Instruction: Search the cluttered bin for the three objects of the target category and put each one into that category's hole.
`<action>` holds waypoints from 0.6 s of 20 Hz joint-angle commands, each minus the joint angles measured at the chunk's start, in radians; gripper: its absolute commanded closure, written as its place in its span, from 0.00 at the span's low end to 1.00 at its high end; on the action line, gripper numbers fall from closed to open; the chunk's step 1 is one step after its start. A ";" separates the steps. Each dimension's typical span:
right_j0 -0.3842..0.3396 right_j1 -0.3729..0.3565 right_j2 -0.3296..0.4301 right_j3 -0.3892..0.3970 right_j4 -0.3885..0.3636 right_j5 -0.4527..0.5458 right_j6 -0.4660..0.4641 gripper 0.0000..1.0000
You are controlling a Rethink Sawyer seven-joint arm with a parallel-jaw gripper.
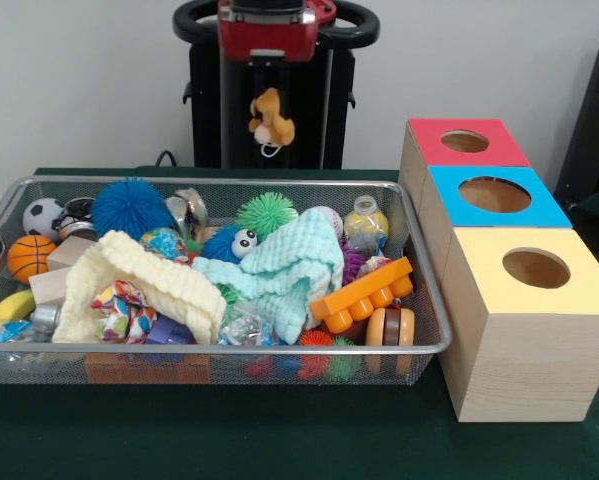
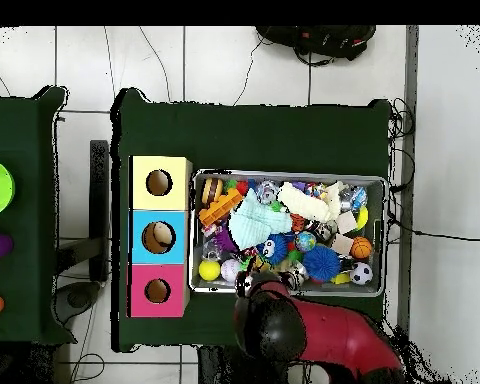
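My gripper (image 1: 270, 86) hangs high over the far rim of the wire mesh bin (image 1: 219, 350), shut on a small tan-brown plush animal (image 1: 271, 120) with a pale muzzle. The toy dangles clear above the clutter. The red-topped box (image 1: 499, 150) stands at the far end of the box row, to the right of the bin, and its round hole (image 1: 465, 141) is open. In the overhead view my arm (image 2: 304, 330) reaches over the bin's near rim (image 2: 388, 235), and the red box's hole (image 2: 157, 291) lies to its left. No other plush animal shows in the bin.
The blue-topped box (image 1: 494, 195) and the yellow-topped box (image 1: 534, 268) stand in line with the red one. The bin holds spiky balls (image 1: 131, 207), a cream knitted cloth (image 1: 144, 285), a mint knitted cloth (image 1: 284, 270), an orange block (image 1: 364, 292) and small sport balls (image 1: 29, 257).
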 commanded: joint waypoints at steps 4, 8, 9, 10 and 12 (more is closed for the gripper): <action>0.070 -0.022 0.031 -0.004 0.101 0.059 0.214 1.00; 0.129 -0.028 -0.003 -0.007 0.142 0.056 0.235 1.00; 0.139 -0.023 -0.005 -0.006 0.153 0.046 0.238 1.00; 0.147 -0.004 0.001 0.002 0.165 0.018 0.245 1.00; 0.175 0.045 0.029 0.021 0.211 -0.046 0.280 1.00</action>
